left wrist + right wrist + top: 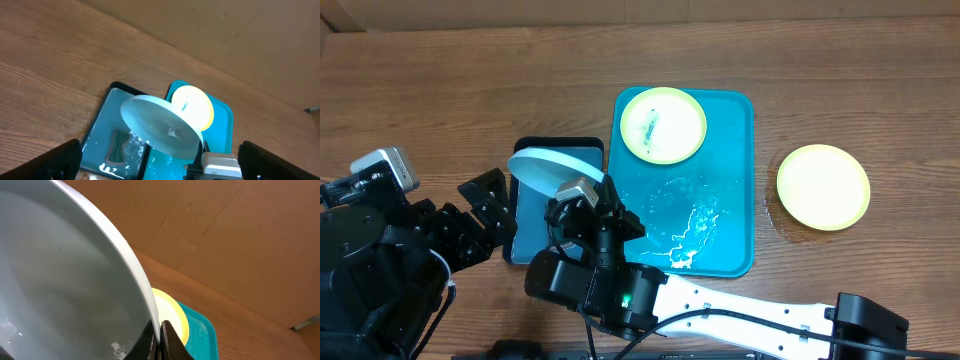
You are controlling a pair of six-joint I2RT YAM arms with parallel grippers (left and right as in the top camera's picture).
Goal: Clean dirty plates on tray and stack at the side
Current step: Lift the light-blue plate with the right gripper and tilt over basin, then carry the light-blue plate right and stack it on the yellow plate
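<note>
My right fingers (174, 345) pinch the rim of the blue plate (542, 165), which is tilted over the dark tray (107, 117) at centre left. My left fingers (60, 160) are spread wide at lower left and hold nothing. Right of centre, the wet tray (735, 180) carries a smeared yellow plate (663, 124) in its upper part. A second yellow plate (823, 186) lies on the desk (440, 90) at far right.

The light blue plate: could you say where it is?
Left of centre overhead, the right end effector holds the light blue plate over the dark blue tray.
</note>
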